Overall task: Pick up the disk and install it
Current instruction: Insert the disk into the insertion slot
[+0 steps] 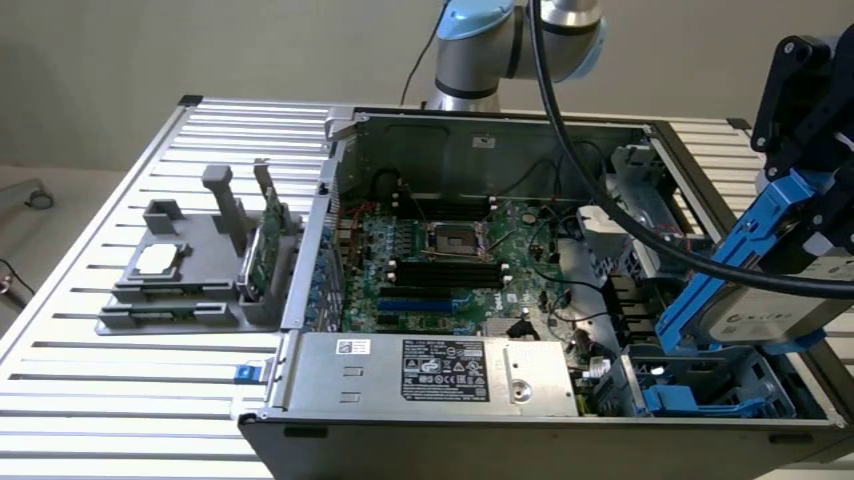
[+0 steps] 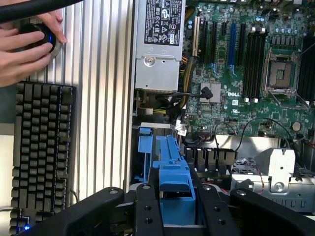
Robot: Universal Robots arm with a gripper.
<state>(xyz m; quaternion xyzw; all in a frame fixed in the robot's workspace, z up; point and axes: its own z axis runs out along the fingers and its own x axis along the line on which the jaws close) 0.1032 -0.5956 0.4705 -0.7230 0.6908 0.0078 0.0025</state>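
Gripper (image 2: 178, 199) jaws are closed on the disk (image 1: 774, 315), holding it tilted above the blue drive bay (image 1: 707, 395) of the open computer case (image 1: 454, 140).

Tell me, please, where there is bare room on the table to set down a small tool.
Bare slats of the table lie in front of the grey fixture and behind it in the exterior view. Another strip runs between the keyboard and the computer case. Inside the case, the motherboard and cables crowd everything.
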